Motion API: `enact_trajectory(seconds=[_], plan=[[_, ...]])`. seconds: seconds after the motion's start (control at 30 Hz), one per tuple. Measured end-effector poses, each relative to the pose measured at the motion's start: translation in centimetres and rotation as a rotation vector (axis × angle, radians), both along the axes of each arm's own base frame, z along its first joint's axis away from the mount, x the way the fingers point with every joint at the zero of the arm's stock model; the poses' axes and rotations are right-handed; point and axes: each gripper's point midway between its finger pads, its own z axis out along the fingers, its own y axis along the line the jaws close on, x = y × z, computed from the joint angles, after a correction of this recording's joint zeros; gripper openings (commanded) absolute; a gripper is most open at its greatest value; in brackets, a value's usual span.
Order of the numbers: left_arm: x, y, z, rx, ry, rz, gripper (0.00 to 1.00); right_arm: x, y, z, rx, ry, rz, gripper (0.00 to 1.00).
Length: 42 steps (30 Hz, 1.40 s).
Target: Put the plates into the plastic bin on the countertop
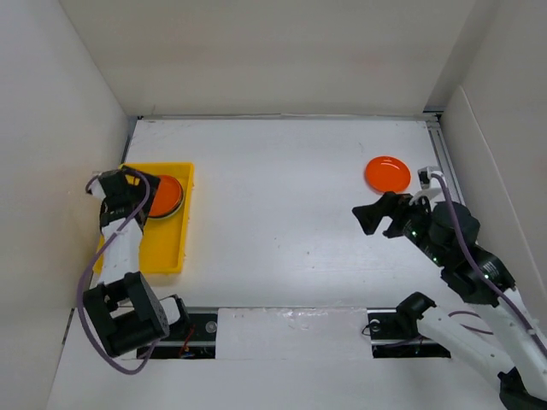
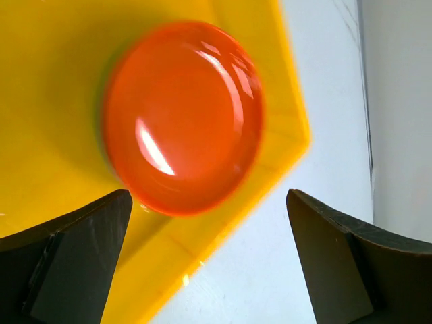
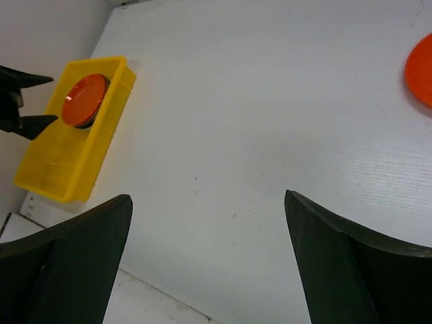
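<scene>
My left pincer (image 1: 141, 195) hangs released, holding nothing, over the far end of the yellow bin (image 1: 162, 256). There an orange plate (image 1: 167, 195) tops what looks like a stack, and a dark rim peeks out beneath it. Across the white desk (image 1: 282, 196), a second orange plate (image 1: 386, 174) lies alone, outside the bin. My right pincer (image 1: 378, 219) is near it, spread wide and empty. I judge it the last plate left to move.

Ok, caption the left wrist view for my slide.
Open left gripper hovers over an orange plate in the yellow bin.
</scene>
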Motion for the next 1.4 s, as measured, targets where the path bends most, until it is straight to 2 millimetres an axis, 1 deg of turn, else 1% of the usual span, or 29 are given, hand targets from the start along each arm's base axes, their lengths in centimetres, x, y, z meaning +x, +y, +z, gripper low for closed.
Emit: enact_trajectory(seconds=[0.03, 0.07, 0.1, 0.17, 0.2, 0.23, 0.27, 0.3, 0.33, 0.37, 0.4, 0.5, 0.57, 0.63, 0.7, 0.73, 0.77, 0.87, 1.03, 1.07, 1.1, 1.2, 1.23, 1.3, 1.33, 1.37, 1.4], plan=[[0.6, -1.3, 0.9, 0.025, -0.017, -0.042, 1.00, 0.6, 0.0, -1.0, 0.004, 0.028, -0.027, 1.00], [1.4, -3.3, 2.0, 0.056, -0.038, -0.104, 1.00, 1.4, 0.0, -2.2, 0.003, 0.060, -0.056, 1.00], [2.3, -5.9, 3.4, 0.088, -0.066, -0.180, 1.00, 2.5, -0.4, -3.6, 0.000, 0.093, -0.101, 1.00], [3.9, -12.6, 6.4, 0.154, -0.140, -0.356, 1.00, 4.8, -1.7, -6.9, -0.013, 0.179, -0.201, 1.00], [4.1, -16.3, 7.5, 0.168, -0.173, -0.452, 1.00, 6.0, -2.6, -8.2, -0.005, 0.211, -0.248, 1.00], [4.0, -20.5, 8.7, 0.177, -0.207, -0.559, 1.00, 7.3, -3.4, -9.7, 0.009, 0.251, -0.292, 0.98], [3.6, -24.1, 9.5, 0.187, -0.235, -0.652, 1.00, 8.3, -4.3, -10.9, 0.025, 0.282, -0.332, 0.98], [3.0, -27.6, 10.0, 0.191, -0.256, -0.742, 1.00, 9.6, -5.6, -12.2, 0.047, 0.319, -0.384, 0.98], [2.4, -30.4, 10.0, 0.191, -0.266, -0.820, 1.00, 10.5, -6.6, -13.3, 0.065, 0.344, -0.420, 0.98], [1.8, -32.8, 9.8, 0.197, -0.273, -0.883, 1.00, 11.3, -7.7, -14.4, 0.084, 0.368, -0.463, 0.98], [1.2, -34.7, 9.3, 0.200, -0.269, -0.935, 1.00, 12.1, -8.9, -15.3, 0.100, 0.391, -0.502, 0.98], [-0.7, -38.6, 6.6, 0.211, -0.222, -1.067, 1.00, 13.9, -12.7, -17.3, 0.158, 0.415, -0.610, 0.98], [-1.6, -39.9, 5.3, 0.208, -0.194, -1.122, 1.00, 14.8, -15.1, -18.4, 0.189, 0.433, -0.670, 0.97], [-2.0, -40.6, 4.7, 0.195, -0.187, -1.154, 1.00, 15.7, -17.4, -19.9, 0.207, 0.459, -0.725, 0.94], [-2.0, -40.8, 4.7, 0.185, -0.203, -1.168, 1.00, 16.3, -18.9, -21.5, 0.217, 0.500, -0.758, 0.91], [-2.0, -41.0, 4.7, 0.183, -0.211, -1.176, 1.00, 16.7, -19.2, -21.9, 0.222, 0.505, -0.757, 0.89], [-2.1, -41.0, 4.7, 0.180, -0.215, -1.183, 1.00, 17.1, -19.8, -23.0, 0.229, 0.533, -0.767, 0.89], [-2.4, -41.1, 4.0, 0.178, -0.214, -1.202, 1.00, 18.3, -20.6, -24.7, 0.244, 0.578, -0.762, 0.87], [-3.2, -40.9, 2.6, 0.175, -0.196, -1.226, 1.00, 20.7, -21.7, -26.6, 0.273, 0.610, -0.722, 0.83], [-3.4, -40.9, 2.2, 0.170, -0.194, -1.233, 1.00, 21.2, -22.0, -27.0, 0.285, 0.610, -0.713, 0.79], [-3.7, -40.8, 1.7, 0.164, -0.189, -1.240, 1.00, 21.6, -22.1, -27.3, 0.297, 0.611, -0.702, 0.77], [-4.7, -40.6, -0.1, 0.137, -0.161, -1.254, 1.00, 23.0, -22.3, -27.4, 0.329, 0.597, -0.657, 0.70], [-5.0, -40.4, -0.7, 0.131, -0.149, -1.258, 1.00, 23.5, -22.3, -27.4, 0.338, 0.590, -0.642, 0.70], [-5.6, -40.2, -1.5, 0.119, -0.126, -1.265, 1.00, 24.1, -22.2, -27.3, 0.348, 0.583, -0.616, 0.62], [-5.8, -40.2, -1.7, 0.114, -0.123, -1.268, 1.00, 24.3, -22.1, -27.4, 0.353, 0.584, -0.608, 0.60], [-5.8, -40.2, -1.8, 0.111, -0.122, -1.269, 1.00, 24.4, -22.0, -27.5, 0.358, 0.589, -0.601, 0.60], [-5.8, -40.3, -1.7, 0.108, -0.122, -1.269, 1.00, 24.6, -21.9, -27.6, 0.365, 0.594, -0.593, 0.53]])
